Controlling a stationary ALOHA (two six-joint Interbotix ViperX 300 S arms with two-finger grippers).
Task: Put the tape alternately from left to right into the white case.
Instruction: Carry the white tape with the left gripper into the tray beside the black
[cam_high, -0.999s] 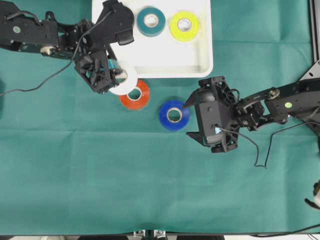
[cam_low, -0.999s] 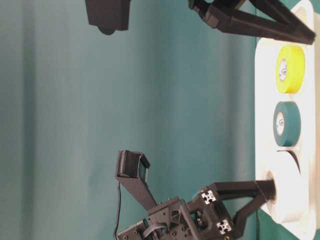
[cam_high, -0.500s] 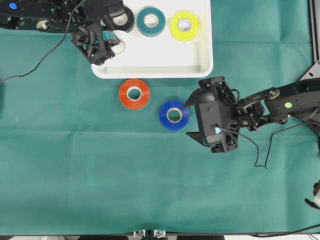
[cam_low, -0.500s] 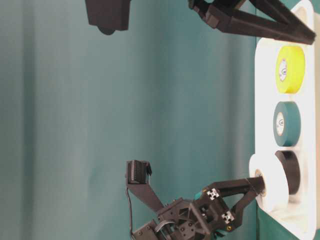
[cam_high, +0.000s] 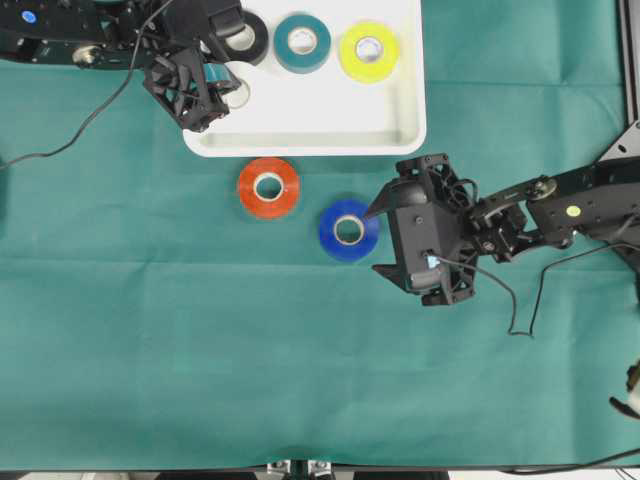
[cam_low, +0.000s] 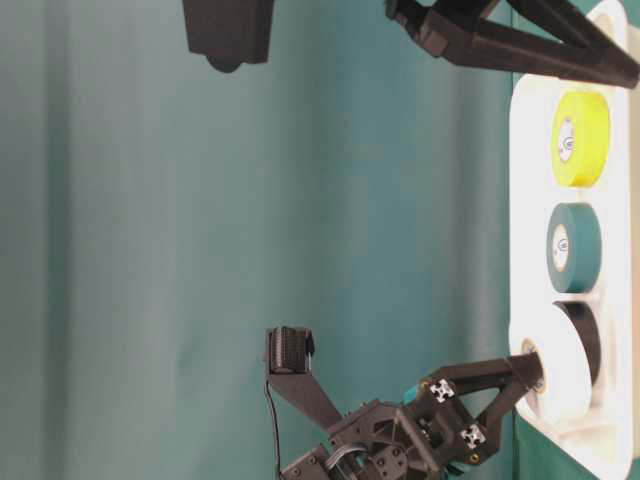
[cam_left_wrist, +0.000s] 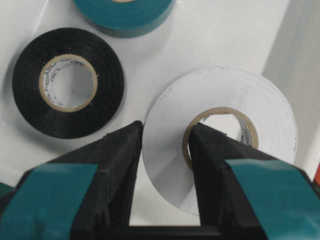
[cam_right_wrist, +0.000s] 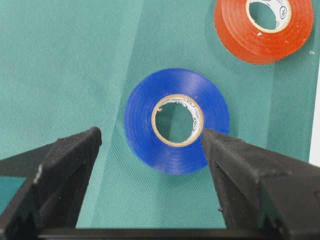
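The white case (cam_high: 335, 110) lies at the top with a black roll (cam_high: 243, 36), a teal roll (cam_high: 302, 42) and a yellow roll (cam_high: 368, 51) in a row. My left gripper (cam_high: 222, 86) is shut on the white roll (cam_left_wrist: 225, 105), one finger in its core and one outside. It holds the roll over the case floor beside the black roll (cam_left_wrist: 67, 82). The white roll (cam_low: 556, 366) sits low in the case (cam_low: 524, 200). The red-orange roll (cam_high: 268, 188) and blue roll (cam_high: 349, 230) lie on the cloth. My right gripper (cam_right_wrist: 151, 135) is open just short of the blue roll (cam_right_wrist: 176, 120).
Green cloth covers the table. The red-orange roll (cam_right_wrist: 264, 25) lies close beyond the blue one. Cables trail from both arms, one looping on the cloth at the right (cam_high: 520, 300). A metal frame edge (cam_high: 628, 60) runs down the far right.
My left gripper carried the white roll from beside the red-orange roll up into the case, ending next to the black roll. The right arm barely moved.
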